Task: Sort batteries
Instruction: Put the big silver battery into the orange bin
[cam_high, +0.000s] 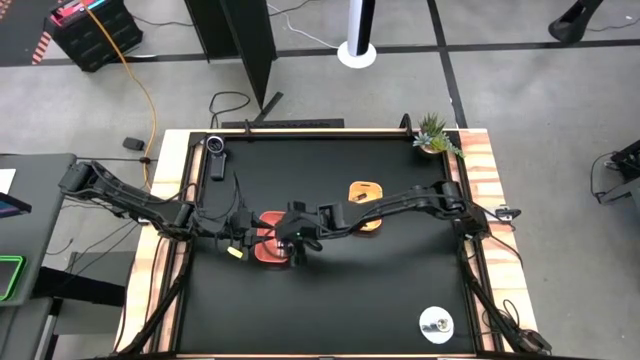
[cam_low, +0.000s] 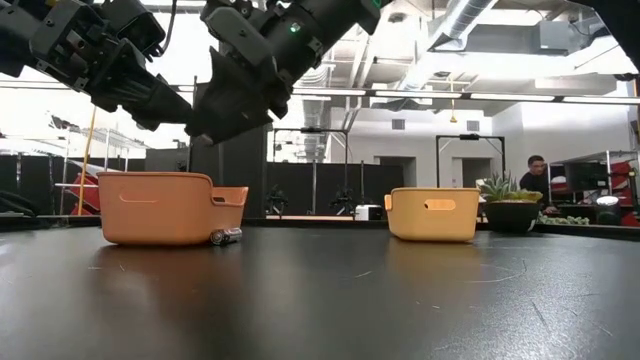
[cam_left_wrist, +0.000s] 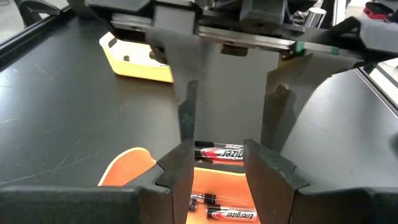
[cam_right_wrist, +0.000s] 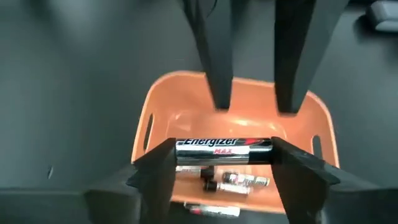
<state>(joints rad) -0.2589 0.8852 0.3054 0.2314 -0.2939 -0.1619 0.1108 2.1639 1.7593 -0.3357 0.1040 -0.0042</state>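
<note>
My right gripper hangs over the orange tray and is shut on a dark Energizer battery. My left gripper is open, facing it from the table's left, with its fingers standing just short of that battery. Several more batteries lie on the orange tray's floor. One battery lies on the table against the orange tray's outer wall. In the high view both grippers meet over the orange tray; the yellow tray stands to its far right. My right gripper holds the battery by its two ends, clamped lengthwise between the two fingers. The fingers come from above, slanting down from the table's right. The battery lies level, lifted clear above the orange tray.
A round silver-white disc sits near the table's near right corner and a potted plant at the far right corner. A small black device lies near the far left corner. A person is in the room beyond.
</note>
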